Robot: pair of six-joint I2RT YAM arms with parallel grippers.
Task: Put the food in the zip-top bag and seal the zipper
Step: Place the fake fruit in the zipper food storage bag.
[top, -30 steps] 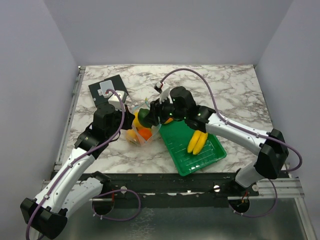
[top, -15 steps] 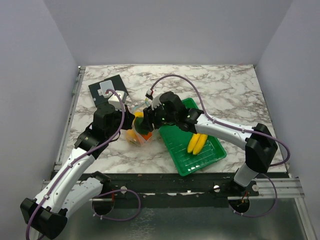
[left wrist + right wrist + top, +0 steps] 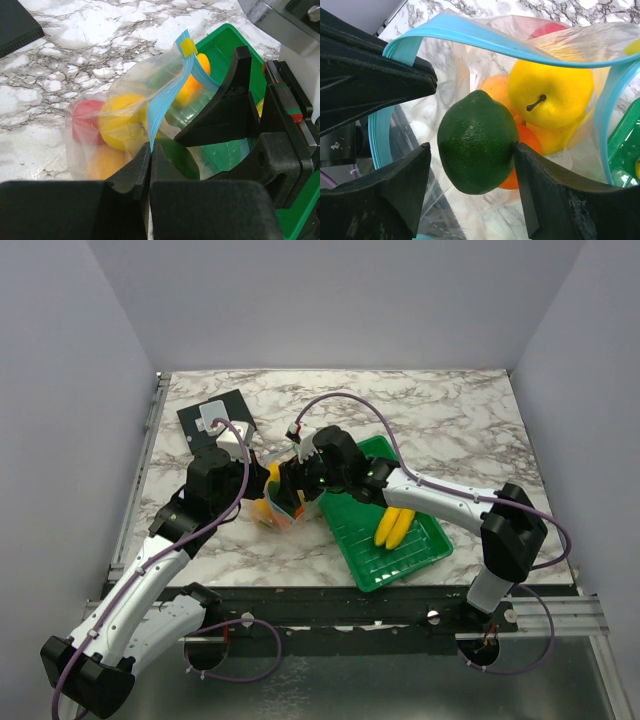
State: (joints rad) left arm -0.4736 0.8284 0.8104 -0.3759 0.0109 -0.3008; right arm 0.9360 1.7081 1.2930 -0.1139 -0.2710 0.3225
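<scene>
A marble table (image 3: 450, 420) seen from above, two robot arms reaching in from the near edge. The zip-top bag (image 3: 125, 82) stands left of centre, its mouth turned toward the right arm and touching the far-left corner of a green tray (image 3: 420, 550).

The left gripper (image 3: 150, 155) is pinched fully together on the near edge of the light blue zipper (image 3: 470, 27), holding the mouth up. The strip curves in a wide loop, so the opening gapes.

The right gripper (image 3: 472, 150) is inside that loop, jaws spread wide with a green lime (image 3: 477, 142) between them. A thin gap shows on one side of the lime; the other finger touches it or nearly so.

Deeper in the bag lie a yellow fruit (image 3: 552, 92), an orange (image 3: 495, 90) and a red apple (image 3: 82, 127), packed close.

The bananas (image 3: 395, 525) lie in the tray, well right of the bag. A black pad (image 3: 235, 408) sits at the far left. The far and right stretches of marble are bare.
</scene>
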